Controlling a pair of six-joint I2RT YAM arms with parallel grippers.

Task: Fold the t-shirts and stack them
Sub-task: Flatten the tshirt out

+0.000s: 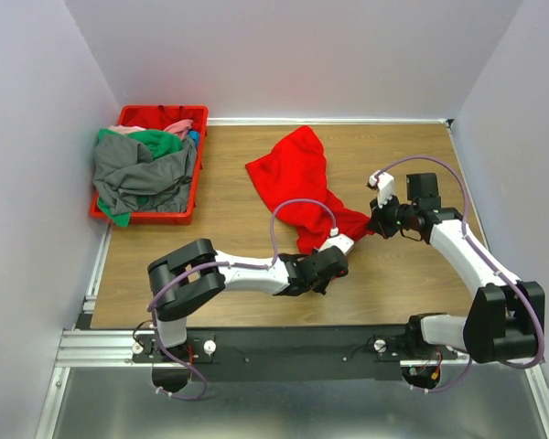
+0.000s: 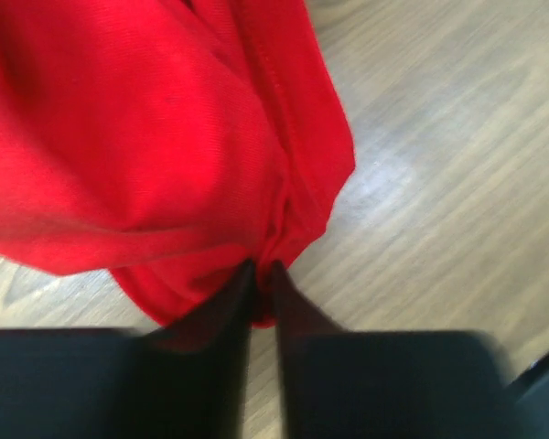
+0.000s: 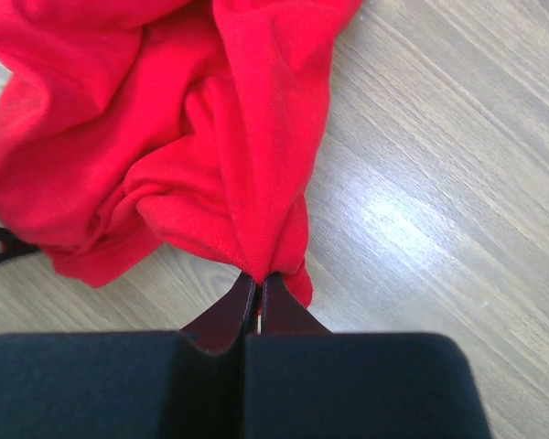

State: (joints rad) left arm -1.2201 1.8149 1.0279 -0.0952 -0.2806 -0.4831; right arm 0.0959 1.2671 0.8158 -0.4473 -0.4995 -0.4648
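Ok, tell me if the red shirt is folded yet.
Not folded: the red shirt lies crumpled on the table, left tool and right tool each pinching its bunched edge.

A red plastic crate sits at the wooden table's far-left corner.

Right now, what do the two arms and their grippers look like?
The left arm and right arm have white links between bulky black joint housings. A lilac cable loops along each. The left gripper and right gripper have black bodies and dark, tapering fingers.
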